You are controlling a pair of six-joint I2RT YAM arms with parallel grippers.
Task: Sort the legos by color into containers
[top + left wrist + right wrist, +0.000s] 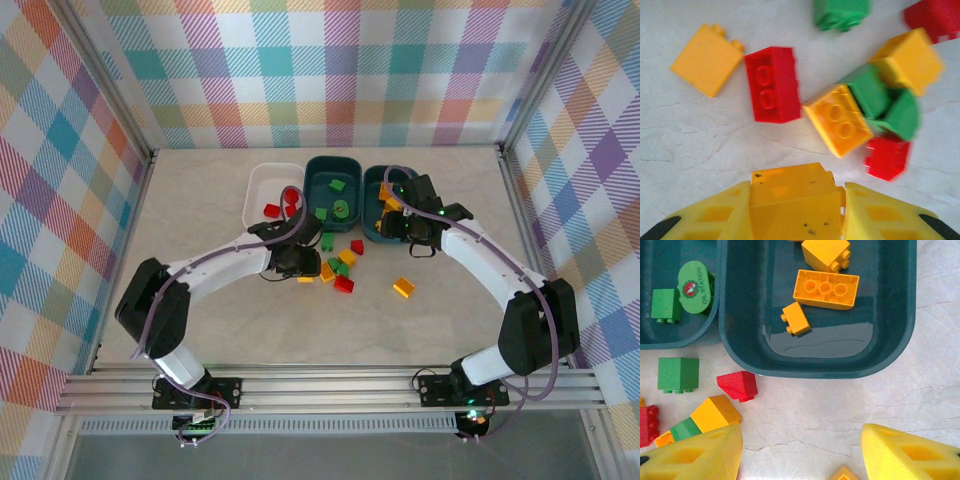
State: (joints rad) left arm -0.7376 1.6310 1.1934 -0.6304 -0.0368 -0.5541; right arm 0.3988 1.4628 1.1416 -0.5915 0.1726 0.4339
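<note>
The left claw (795, 189) is closed on a yellow-orange brick (790, 205), which fills the gap between its two yellow fingers (715, 220) just above the pale marbled bench (700, 150). Beyond it lies the loose heap (340, 265) of legos. A red two-stud brick (772, 85) lies flat, with a tilted yellow-orange studded brick (837, 120) just beside it. Two green bricks (870, 90) press against that one, a small red brick (887, 157) sits next to them, and a lone yellow-orange brick (707, 60) lies apart to the left. From above, this heap is on the near side of three tubs that stand side by side in a row at the far middle of the bench. The white tub (258, 180) on the left holds red bricks (272, 210). The middle teal tub (685, 340) holds a green brick (665, 305) and a green oval piece lettered OIL STATION (694, 282), and the right teal tub (890, 355) holds several yellow-orange bricks (826, 289). The right claw (802, 442) hangs open with its fingers wide apart and nothing between them, over bare bench just on the near side of the right teal tub. Near it a green cube (677, 374) and a red wedge-shaped brick (737, 385) lie on the bench. Another yellow-orange block (403, 287) lies well apart from the heap, to the right.
</note>
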